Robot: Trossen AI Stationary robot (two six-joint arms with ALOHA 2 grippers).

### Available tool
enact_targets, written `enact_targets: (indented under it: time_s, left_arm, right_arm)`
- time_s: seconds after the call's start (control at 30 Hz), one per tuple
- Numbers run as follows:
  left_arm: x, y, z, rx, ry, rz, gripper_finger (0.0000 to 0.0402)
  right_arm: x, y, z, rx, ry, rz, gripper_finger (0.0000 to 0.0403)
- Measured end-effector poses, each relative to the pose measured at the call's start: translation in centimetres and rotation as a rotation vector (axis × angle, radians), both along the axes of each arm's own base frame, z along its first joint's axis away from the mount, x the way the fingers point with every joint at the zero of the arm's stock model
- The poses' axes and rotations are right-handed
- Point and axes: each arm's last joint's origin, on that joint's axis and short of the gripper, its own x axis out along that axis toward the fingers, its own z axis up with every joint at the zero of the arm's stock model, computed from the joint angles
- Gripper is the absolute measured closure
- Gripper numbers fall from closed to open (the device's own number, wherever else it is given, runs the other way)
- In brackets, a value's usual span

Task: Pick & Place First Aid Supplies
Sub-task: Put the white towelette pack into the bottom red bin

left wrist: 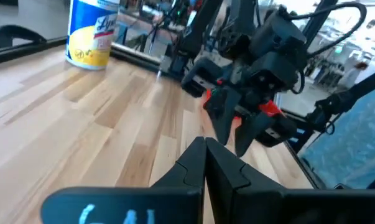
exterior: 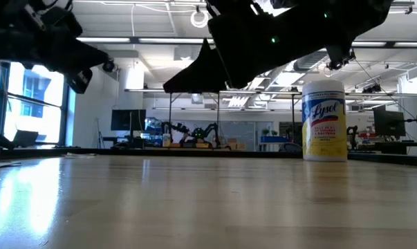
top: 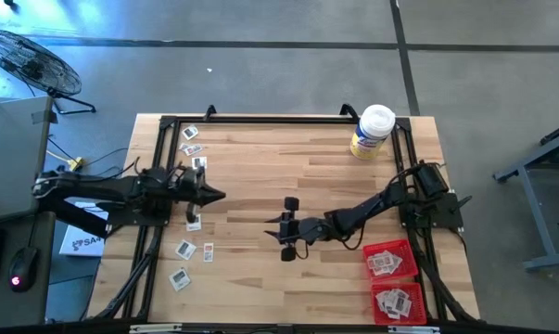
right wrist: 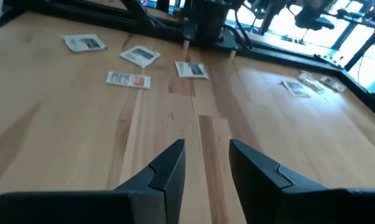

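My left gripper (top: 222, 195) pinched together at frame left, packets (top: 195, 249) scattered just beside and below it, right gripper (top: 272, 229) parted mid-frame, bare wooden table (top: 288, 158) between, red trays (top: 390, 260) lower right.

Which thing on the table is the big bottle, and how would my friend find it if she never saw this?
Start at the light wooden table and look to its far edge, toward the right arm's side. There stands the yellow wipes canister with a white lid, upright beside the black frame. It is the only tall round thing; the small flat white packets and the red trays all lie low.
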Motion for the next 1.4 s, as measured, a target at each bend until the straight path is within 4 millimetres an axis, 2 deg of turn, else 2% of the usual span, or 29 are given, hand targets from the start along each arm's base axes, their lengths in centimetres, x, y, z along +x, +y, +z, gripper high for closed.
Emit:
enact_targets:
  time_s: [0.07, 0.2, 0.27, 0.47, 0.6, 0.77, 0.87, 1.1, 1.3, 1.4]
  left_arm:
    - [0.8, 0.0, 0.3, -0.013, 0.096, 0.004, 0.0401]
    - [1.9, 0.2, 0.0, -0.034, 0.44, 0.08, 0.0401]
    - [2.3, 0.3, 0.9, -0.069, 0.565, 0.141, 0.0401]
    - [2.4, 0.0, 2.5, -0.212, 0.983, 0.111, 0.0399]
    - [2.0, -0.3, 2.5, -0.319, 1.205, 0.124, 0.0369]
    - [2.4, -0.2, 0.7, -0.359, 1.363, 0.212, 0.03]
    - [3.0, -0.3, -0.3, -0.38, 1.449, 0.194, 0.0275]
    - [4.0, -0.4, -2.6, -0.372, 1.635, 0.092, 0.0268]
    - [4.6, 1.0, -3.9, -0.352, 1.793, 0.056, 0.0268]
    - [5.2, 1.7, -4.4, -0.301, 1.813, 0.057, 0.0268]
  right_arm:
    - [0.0, 0.0, -0.1, 0.01, 0.005, -0.003, 0.0284]
    - [-0.2, 0.5, -0.1, 0.003, 0.011, 0.015, 0.0284]
    - [-0.3, 0.8, -0.1, -0.014, 0.011, 0.027, 0.0284]
    - [-0.3, 0.9, -0.1, -0.019, 0.012, 0.031, 0.0284]
    - [-0.3, 0.9, -0.1, -0.018, 0.013, 0.03, 0.0284]
    - [-0.2, 0.8, 0.1, -0.006, -0.009, 0.025, 0.0284]
    - [-0.2, 0.8, 0.1, 0.021, -0.018, 0.017, 0.0284]
    - [-0.2, 0.8, 0.2, 0.073, -0.028, 0.001, 0.0284]
    - [0.0, 0.7, 0.5, 0.084, -0.062, -0.002, 0.0284]
    - [0.0, 0.7, 0.6, 0.088, -0.068, -0.002, 0.0284]
